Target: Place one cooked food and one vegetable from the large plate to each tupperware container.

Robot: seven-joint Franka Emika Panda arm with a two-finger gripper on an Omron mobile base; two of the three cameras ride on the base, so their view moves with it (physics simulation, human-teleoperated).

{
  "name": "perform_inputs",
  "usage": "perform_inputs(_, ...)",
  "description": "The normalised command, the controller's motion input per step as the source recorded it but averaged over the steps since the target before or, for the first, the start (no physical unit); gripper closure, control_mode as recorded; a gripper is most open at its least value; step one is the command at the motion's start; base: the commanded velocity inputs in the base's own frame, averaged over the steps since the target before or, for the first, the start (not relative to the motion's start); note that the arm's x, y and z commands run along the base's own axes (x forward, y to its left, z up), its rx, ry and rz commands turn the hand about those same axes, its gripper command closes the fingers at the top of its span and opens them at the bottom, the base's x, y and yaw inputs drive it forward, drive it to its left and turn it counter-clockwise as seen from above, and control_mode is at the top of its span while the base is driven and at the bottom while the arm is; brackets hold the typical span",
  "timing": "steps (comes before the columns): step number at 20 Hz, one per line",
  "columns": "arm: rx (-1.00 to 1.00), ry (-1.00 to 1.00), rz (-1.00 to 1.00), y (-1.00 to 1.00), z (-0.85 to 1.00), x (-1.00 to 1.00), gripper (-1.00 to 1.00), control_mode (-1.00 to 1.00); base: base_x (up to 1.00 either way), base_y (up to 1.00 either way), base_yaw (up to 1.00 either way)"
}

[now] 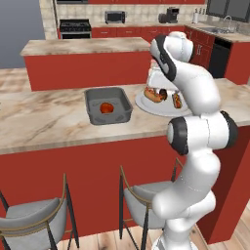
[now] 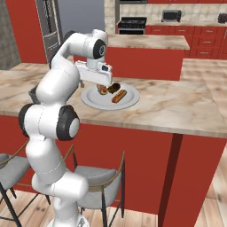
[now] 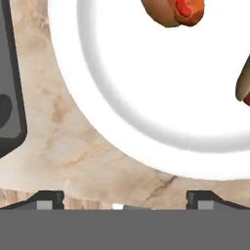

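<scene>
The claw (image 3: 124,199) hangs with its jaws spread wide and nothing between them, high over the marbled surface (image 1: 44,122) at the near rim of the large plate (image 3: 146,97). In the hand view the two dark fingertips (image 3: 49,200) stand far apart at the bottom, with bare stone between them and the white plate just ahead. On the plate, beyond the claw, lies a brown bun with a red filling (image 3: 178,12), and a second brown piece (image 3: 243,85) shows at the right edge; neither touches the fingers. In the right base view the plate (image 2: 128,103) carries a hot dog (image 2: 119,95) and a darker lump (image 2: 113,88) partly hidden behind the hand.

To the claw's left, just beside the plate but apart from it, sits the dark tupperware container (image 1: 93,105) with a red, tomato-like vegetable (image 1: 106,108) in it; its dark wall (image 3: 10,88) fills the left margin of the hand view. The arm's own white links cover part of the plate in the left base view.

Two grey stools (image 1: 34,219) stand below the surface's front edge. A second red island (image 1: 83,61) lies beyond, with a stove (image 1: 74,28) and a microwave (image 1: 114,16) along the back wall.
</scene>
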Motion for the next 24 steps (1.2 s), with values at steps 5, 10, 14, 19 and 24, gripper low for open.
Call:
perform_inputs(5, -0.09, 0.05, -0.15, -0.56, 0.84, 0.0, -1.0, -1.0, 0.0, 0.0, 0.0)
perform_inputs(10, -0.3, 0.03, -0.21, -0.48, -0.2, 0.22, -1.0, -1.0, 0.0, 0.0, 0.0)
perform_inputs(14, -0.11, 0.0, -0.15, -0.4, -0.96, 0.19, -1.0, -1.0, 0.0, 0.0, 0.0)
perform_inputs(19, 0.02, -0.06, -0.04, -0.11, -0.59, 0.0, -1.0, -1.0, 0.0, 0.0, 0.0)
perform_inputs(24, 0.02, -0.07, 0.0, -0.31, -0.21, 0.13, -1.0, -1.0, 0.0, 0.0, 0.0)
